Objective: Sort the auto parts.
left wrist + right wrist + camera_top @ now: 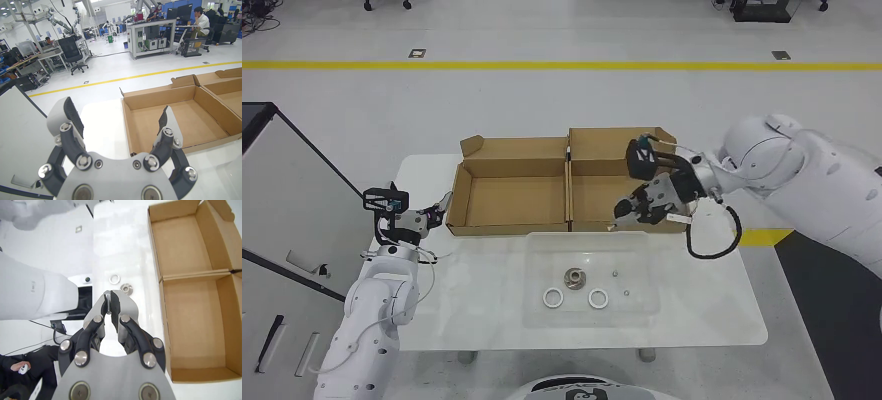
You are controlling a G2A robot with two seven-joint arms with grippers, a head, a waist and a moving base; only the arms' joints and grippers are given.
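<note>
My right gripper (108, 294) is shut on a threaded steel bolt (108, 303), which lies lengthwise between the pads. In the top view this gripper (627, 212) hangs over the far edge of the clear tray (534, 250), just in front of the right cardboard box (597, 195). In the tray lie a metal flanged hub (572, 275), two white rings (554, 297) (598, 297) and small bits (615, 270). The hub (126, 288) and a ring (115, 279) lie below the held bolt. My left gripper (116, 104) is open and holds nothing, at the table's left edge beside the left box (170, 121).
Two open cardboard boxes (507, 195) stand side by side at the back of the white table (712, 310), flaps up. In the right wrist view both box floors (192, 323) (181, 241) are bare. A light grey slanted panel (292, 200) stands left of the table.
</note>
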